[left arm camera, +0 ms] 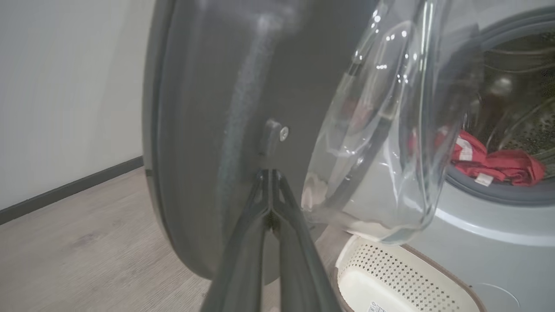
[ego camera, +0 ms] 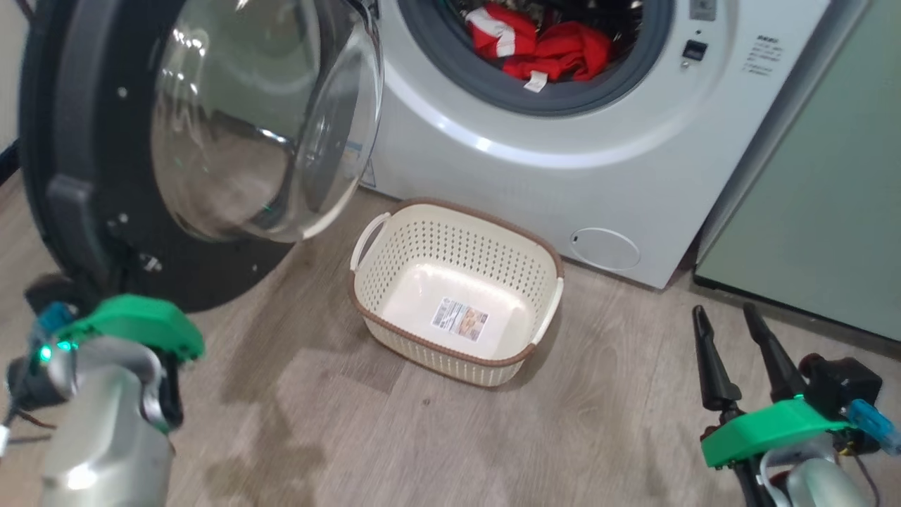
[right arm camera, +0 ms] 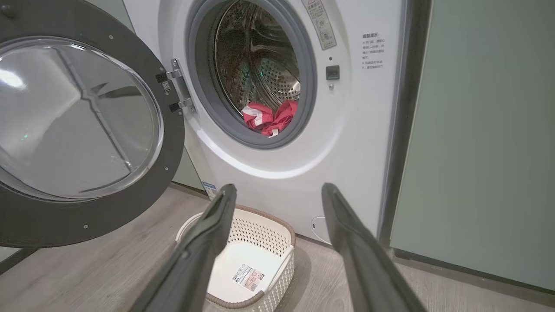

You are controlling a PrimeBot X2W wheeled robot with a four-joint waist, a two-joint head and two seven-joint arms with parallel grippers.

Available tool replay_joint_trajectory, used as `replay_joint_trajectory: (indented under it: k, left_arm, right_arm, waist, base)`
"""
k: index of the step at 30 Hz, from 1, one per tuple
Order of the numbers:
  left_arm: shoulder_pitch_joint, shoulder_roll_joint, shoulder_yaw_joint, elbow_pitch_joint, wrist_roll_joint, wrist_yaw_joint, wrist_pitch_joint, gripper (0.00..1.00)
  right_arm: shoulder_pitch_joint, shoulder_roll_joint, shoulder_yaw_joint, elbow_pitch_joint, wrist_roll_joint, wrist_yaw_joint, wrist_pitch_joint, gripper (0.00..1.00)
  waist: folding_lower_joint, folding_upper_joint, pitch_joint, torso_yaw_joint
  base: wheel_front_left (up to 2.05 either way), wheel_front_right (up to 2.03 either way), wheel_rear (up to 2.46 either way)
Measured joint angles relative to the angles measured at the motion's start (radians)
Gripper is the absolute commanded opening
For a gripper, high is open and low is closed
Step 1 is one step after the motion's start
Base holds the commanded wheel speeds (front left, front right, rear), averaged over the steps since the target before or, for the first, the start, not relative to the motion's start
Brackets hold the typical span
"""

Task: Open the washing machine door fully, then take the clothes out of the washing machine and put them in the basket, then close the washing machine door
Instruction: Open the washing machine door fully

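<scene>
Beside washing machine, green cabinet

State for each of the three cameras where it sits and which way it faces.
Head view: high up, looking down at the basket, the open washing machine door and the clothes; right gripper open at lower right.
Left wrist view: facing the door's inner side from close; left gripper shut.
Right wrist view: low, facing the washing machine; the right gripper rises open at bottom.
Shared: all three show door, clothes and basket.
</scene>
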Motion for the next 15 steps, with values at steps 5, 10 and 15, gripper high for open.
replay_joint_trajectory:
  k: [5,10,15]
  left_arm:
    - [-0.070,-0.007,0.086,0.058,0.002,0.005,0.000,0.00]
    - [-0.115,-0.016,0.152,0.100,0.023,0.007,-0.001,0.00]
    - [-0.136,-0.018,0.184,0.117,0.063,-0.039,-0.001,0.00]
  right_arm:
    - [-0.007,-0.021,0.007,0.000,0.002,0.000,0.000,1.00]
    - [-0.033,-0.030,0.018,0.000,0.008,0.000,0.000,1.00]
    - [-0.040,-0.033,0.025,0.007,0.010,0.000,0.000,1.00]
  waist:
    - [0.0000,0.0000,0.028,0.019]
    - [0.0000,0.0000,0.052,0.030]
    - [0.0000,0.0000,0.048,0.028]
  base:
    - [0.00,0.00,0.00]
    - [0.00,0.00,0.00]
    - [0.00,0.00,0.00]
